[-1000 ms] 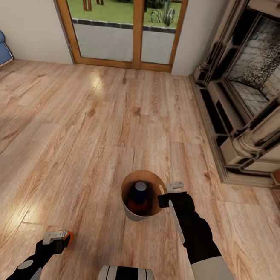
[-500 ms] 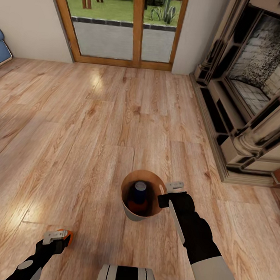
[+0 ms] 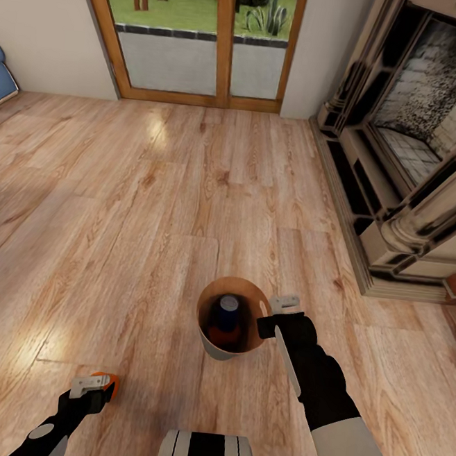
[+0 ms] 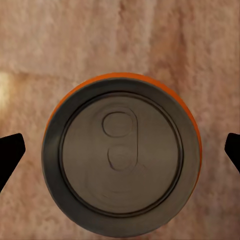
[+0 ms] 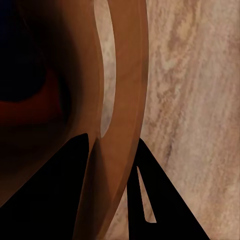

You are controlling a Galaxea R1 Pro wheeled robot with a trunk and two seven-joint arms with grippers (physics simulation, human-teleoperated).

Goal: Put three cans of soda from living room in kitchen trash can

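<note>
Nothing about the arms or the bin has changed in the last second from the head view. The whole room just slid a tiny bit, so the robot is rolling, not its hands. But it is not yet carrying its load toward the kitchen. The trash can [image 3: 232, 318] is small and round, grey outside and brown inside. It hangs over the wood floor [image 3: 152, 214] in the living room, near the fireplace [image 3: 409, 155] and the glass doors [image 3: 204, 44]. The right gripper [image 3: 279, 313] pinches its rim. Inside stands a dark blue can [image 3: 228, 312] with orange showing under it, likely another can.

From the left wrist, an orange soda can [image 4: 121, 155] with a silver top sits upright between the black fingertips [image 4: 10, 155]. The left gripper [image 3: 94, 385] looks open around it.

From the right wrist, the brown rim [image 5: 125, 100] of the bin runs between the two dark fingers [image 5: 165, 205], held tight.
</note>
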